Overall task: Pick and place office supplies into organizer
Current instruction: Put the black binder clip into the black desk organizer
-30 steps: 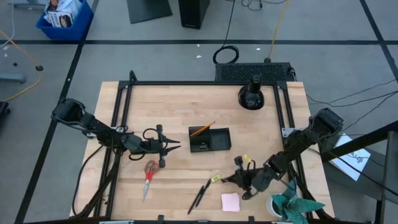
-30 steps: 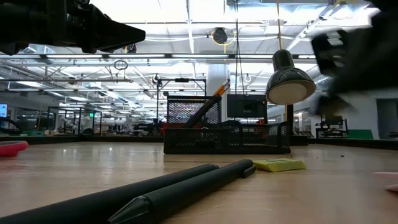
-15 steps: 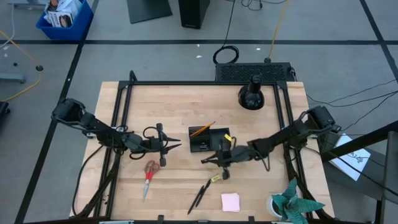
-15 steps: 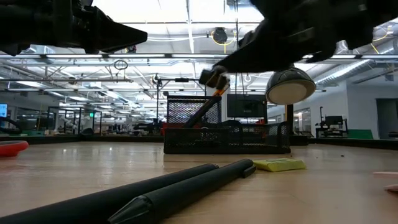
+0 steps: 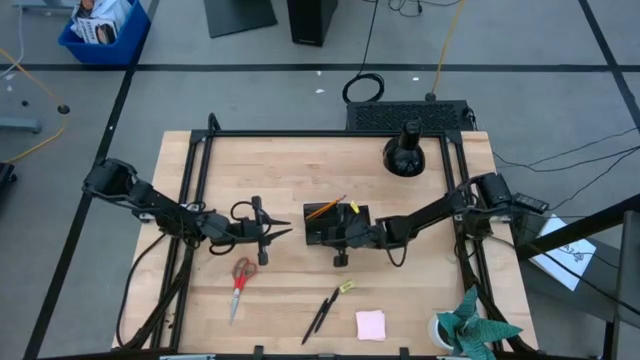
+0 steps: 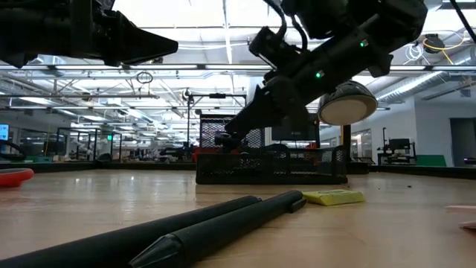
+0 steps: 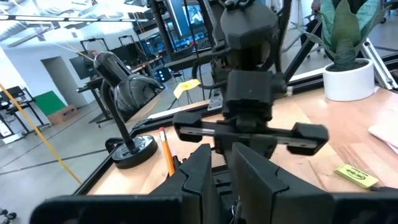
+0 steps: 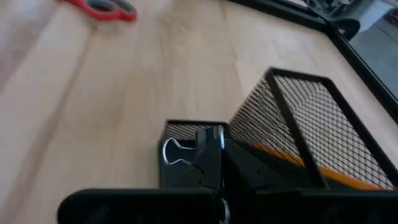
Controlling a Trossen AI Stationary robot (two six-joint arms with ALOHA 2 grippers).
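Note:
The black mesh organizer (image 5: pixel 358 214) stands mid-table with an orange pencil (image 5: pixel 325 209) leaning in its tall compartment. My right gripper (image 5: pixel 318 238) reaches over the organizer's low compartment (image 8: pixel 186 127), shut on a small black binder clip (image 8: pixel 186 149). My left gripper (image 5: pixel 286 234) hovers level just left of the organizer, its fingers a narrow gap apart with nothing between them. Lying flat on the table are the red-handled scissors (image 5: pixel 240 280), two black pens (image 5: pixel 322 312), a small yellow item (image 5: pixel 347 286) and a pink sticky pad (image 5: pixel 371 324). My right gripper pinches the binder clip's black body (image 8: pixel 208 144) between its two fingertips. The clip's silver wire handle (image 8: pixel 170 151) sticks out past them. The fingers slant down from the table's right side. The clip is lifted clear, above the organizer's low compartment.
A black desk lamp (image 5: pixel 405 152) stands at the far right. A teal paper plant in a white cup (image 5: pixel 468 328) sits at the near right corner. A black frame rail (image 5: pixel 190 200) runs along the table's left side.
My right gripper has swung from the near right part of the table toward the far left, to above the organizer, staying shut and carrying the binder clip clear of the table.

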